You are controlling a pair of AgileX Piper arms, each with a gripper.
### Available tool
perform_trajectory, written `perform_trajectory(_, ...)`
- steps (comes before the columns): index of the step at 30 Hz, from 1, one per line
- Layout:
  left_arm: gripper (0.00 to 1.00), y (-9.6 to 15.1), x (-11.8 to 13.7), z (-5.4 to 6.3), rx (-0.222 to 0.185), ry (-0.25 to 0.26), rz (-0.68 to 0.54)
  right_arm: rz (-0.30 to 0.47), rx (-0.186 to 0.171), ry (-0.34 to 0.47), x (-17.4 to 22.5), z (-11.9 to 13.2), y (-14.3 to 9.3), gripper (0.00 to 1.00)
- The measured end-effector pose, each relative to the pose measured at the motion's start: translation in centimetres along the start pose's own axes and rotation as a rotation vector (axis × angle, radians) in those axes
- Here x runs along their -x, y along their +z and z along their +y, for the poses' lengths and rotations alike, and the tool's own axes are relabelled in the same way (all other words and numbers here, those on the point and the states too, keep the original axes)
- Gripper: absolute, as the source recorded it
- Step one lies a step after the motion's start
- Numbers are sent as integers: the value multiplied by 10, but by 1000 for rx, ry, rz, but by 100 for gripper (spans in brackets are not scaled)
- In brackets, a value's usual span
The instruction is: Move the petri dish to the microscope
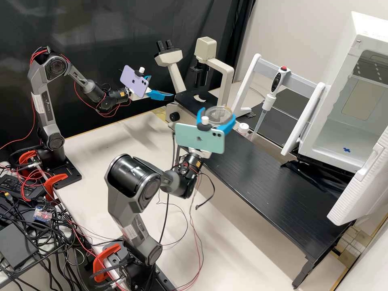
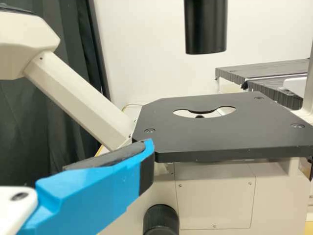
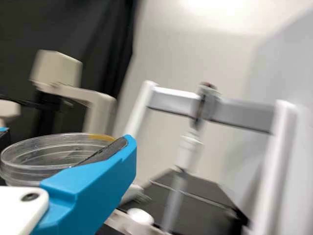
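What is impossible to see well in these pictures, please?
- Dish, right wrist view: partly hidden by the right jaws; any contents too blurred.
- Pipette display, right wrist view: blurred.
- Microscope head, left wrist view: cut off by the edge.
- Base of the right jaws, high view: partly behind the green phone.

Both my arms are dark grey and angular, with round black joint caps (image 1: 151, 189) and pale labels (image 1: 130, 232) on the links. Thin red cables (image 1: 39, 51) loop over my left arm (image 1: 44, 105); reddish and black ones trail from my right arm (image 1: 129, 218). Each black wrist carries a yellow-orange sticker (image 1: 121, 94). My left gripper (image 1: 162, 86) wears a lilac phone (image 1: 134, 82), my right gripper (image 1: 216, 113) a mint-green one. The fingers (image 2: 98, 188) are bright blue with dark pads (image 2: 146, 171), next to white, screwed plates (image 2: 14, 208).
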Motion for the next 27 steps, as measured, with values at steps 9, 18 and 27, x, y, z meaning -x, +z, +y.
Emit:
perform_trajectory(9,100,0,0,0,0,0,0,126,-2,-103,-39,-45,-46,0)
perform_trajectory(18,100,0,0,0,0,0,0,96,7,-208,-84,-84,-52,0)
perform_trajectory(27,100,0,0,0,0,0,0,30,14,-284,-136,-105,-45,0)
